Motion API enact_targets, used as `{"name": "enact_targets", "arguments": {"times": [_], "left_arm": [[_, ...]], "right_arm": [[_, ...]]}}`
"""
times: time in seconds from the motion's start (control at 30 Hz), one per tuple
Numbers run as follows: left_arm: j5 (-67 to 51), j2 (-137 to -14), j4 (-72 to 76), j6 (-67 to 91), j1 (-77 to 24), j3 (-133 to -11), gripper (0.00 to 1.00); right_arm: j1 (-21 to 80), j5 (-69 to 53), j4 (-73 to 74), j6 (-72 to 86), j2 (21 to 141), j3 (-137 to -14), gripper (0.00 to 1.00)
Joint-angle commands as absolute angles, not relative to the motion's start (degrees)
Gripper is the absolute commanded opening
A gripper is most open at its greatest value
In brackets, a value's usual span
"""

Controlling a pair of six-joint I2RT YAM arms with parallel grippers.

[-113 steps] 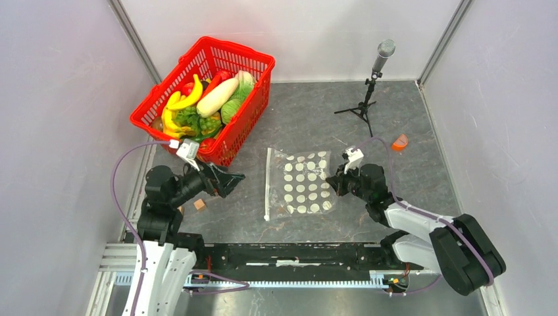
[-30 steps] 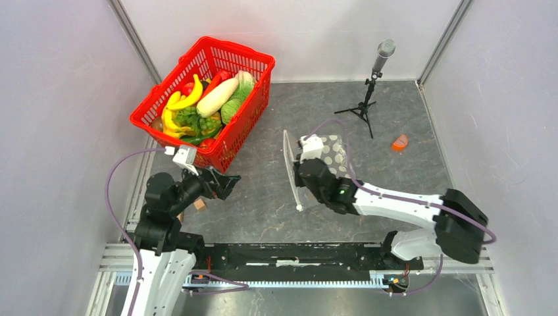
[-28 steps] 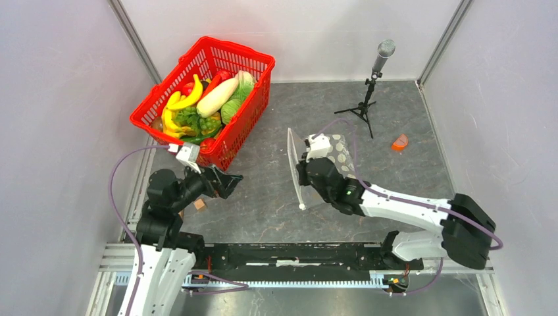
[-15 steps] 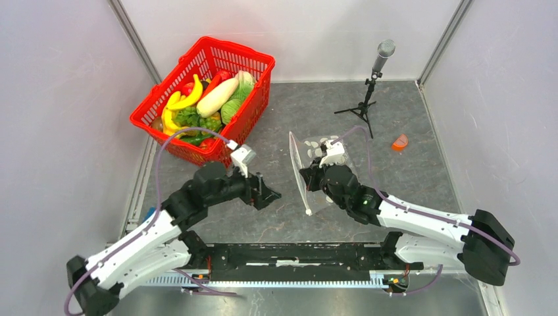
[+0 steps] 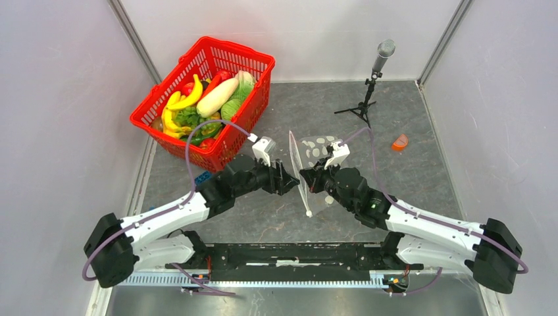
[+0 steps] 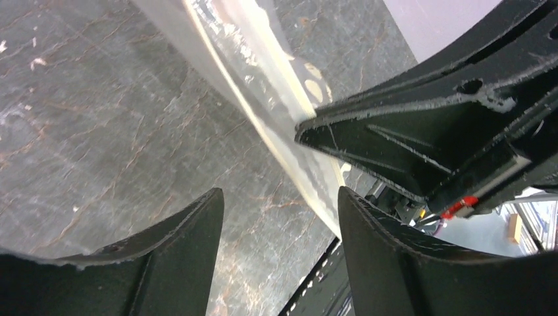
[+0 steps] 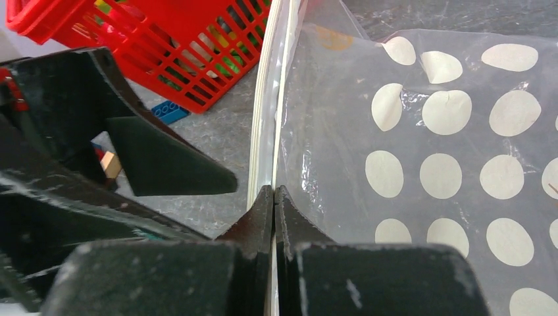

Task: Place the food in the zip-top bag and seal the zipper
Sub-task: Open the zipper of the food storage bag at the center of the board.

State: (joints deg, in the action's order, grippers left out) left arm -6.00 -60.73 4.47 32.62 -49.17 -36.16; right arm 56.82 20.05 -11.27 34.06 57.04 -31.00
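Top external view: bag stood on edge between the two pincers

The zip-top bag [image 5: 318, 150] stands upright at mid-bench. Its zipper [image 5: 299, 174] faces left and runs from far to near. The right pincer [image 5: 309, 179] is clamped tight on that strip; the right wrist view shows both fingers pressed together over the zipper [image 7: 268, 99], with the dotted film spreading to the right.

The left pincer [image 5: 290, 182] sits just left of the strip with its jaws apart and nothing in them. In its wrist view the strip lies just ahead of the gap, with the right pincer's black finger [image 6: 375, 141] crowding that spot.

Most of the food [image 5: 209, 99] lies in the red basket [image 5: 231, 141] at far left, well apart from the bag. A blue brick [image 7: 168, 112] and a wooden cube [image 7: 110, 166] lie just near of the basket. A microphone stand [image 5: 368, 92] and an orange piece [image 5: 399, 141] stand on the bench [image 5: 408, 105] at far right.
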Motion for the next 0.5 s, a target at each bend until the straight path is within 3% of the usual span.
{"name": "enact_targets", "arguments": {"times": [0.0,0.1,0.17,0.27,0.4,0.47], "left_arm": [[-3.9,-64.3,13.5,36.0,-50.9,-38.7,0.67],[-2.4,-66.3,12.4,35.7,-51.1,-39.4,0.58],[-1.1,-66.2,12.4,35.8,-51.1,-38.6,0.46],[-0.7,-66.4,12.3,35.5,-51.1,-38.4,0.43],[-2.0,-66.9,12.3,35.2,-51.1,-38.5,0.28],[-2.1,-66.5,12.8,35.3,-51.1,-38.1,0.25]], "right_arm": [[56.6,18.1,-13.8,33.2,55.0,-30.1,0.00],[56.6,18.2,-13.4,32.6,53.7,-30.0,0.00],[56.7,18.6,-11.7,31.9,52.9,-30.6,0.00],[56.7,18.9,-10.3,30.3,51.7,-30.9,0.00],[56.7,16.7,-11.1,29.5,50.3,-30.7,0.00],[56.6,16.5,-10.7,29.5,49.7,-30.9,0.00]]}}
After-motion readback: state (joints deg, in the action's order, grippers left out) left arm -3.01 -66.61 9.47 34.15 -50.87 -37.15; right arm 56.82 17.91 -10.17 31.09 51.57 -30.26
